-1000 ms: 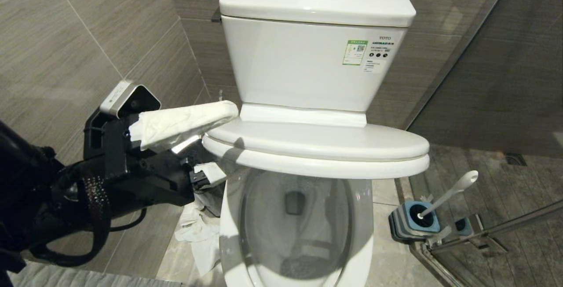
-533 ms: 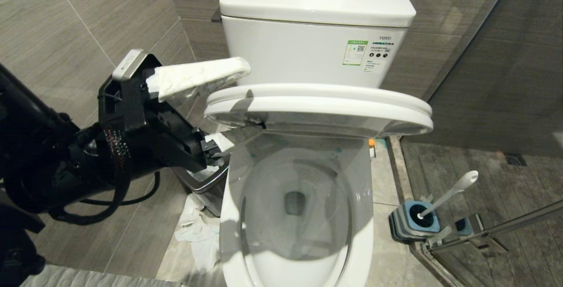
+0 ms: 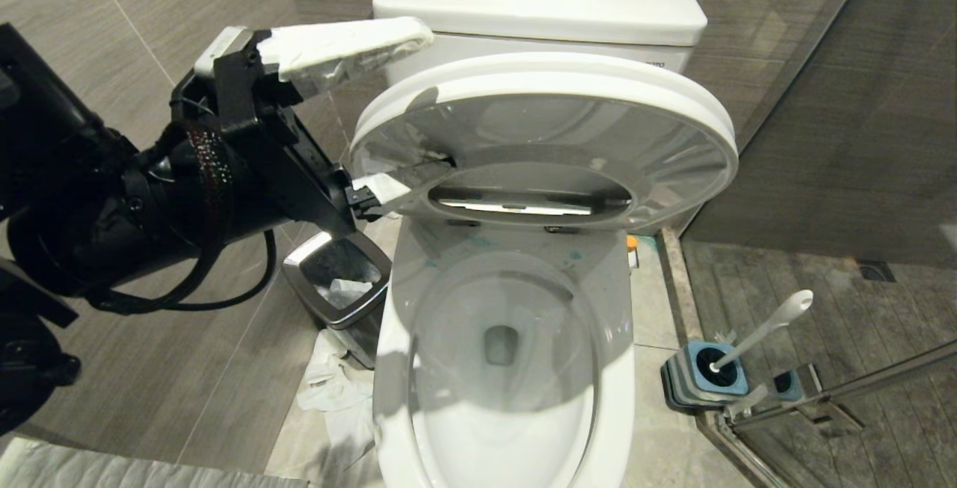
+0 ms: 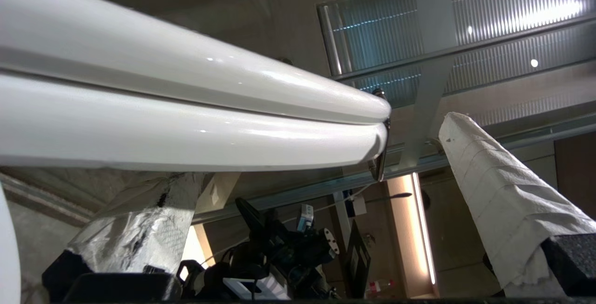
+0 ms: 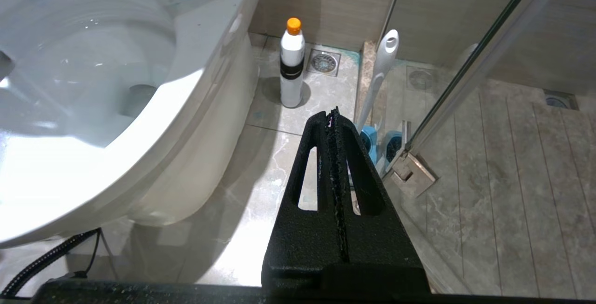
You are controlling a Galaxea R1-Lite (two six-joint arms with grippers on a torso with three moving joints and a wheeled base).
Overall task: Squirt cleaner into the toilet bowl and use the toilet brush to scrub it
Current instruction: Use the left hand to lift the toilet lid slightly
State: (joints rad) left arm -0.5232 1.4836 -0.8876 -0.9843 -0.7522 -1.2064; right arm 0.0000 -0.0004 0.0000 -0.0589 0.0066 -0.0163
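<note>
While the left gripper (image 3: 389, 110) straddles the raised white seat and lid (image 3: 546, 137) with jaws wide, the glossy white ceramic toilet bowl (image 3: 396, 368) lies uncovered.
Right wrist view: the right gripper (image 5: 333, 115), closed and empty, points toward the upright pale orange-capped cleaner bottle (image 5: 292, 64) and slim whitish-grey toilet brush handle (image 5: 379, 76), nearer this arm.

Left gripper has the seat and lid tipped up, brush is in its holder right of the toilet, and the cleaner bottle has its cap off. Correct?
Not quite: the cleaner has its orange cap on, as the right wrist view shows. The rest holds: the left gripper has the seat and lid tipped up, and the toilet brush is in its holder.
</note>
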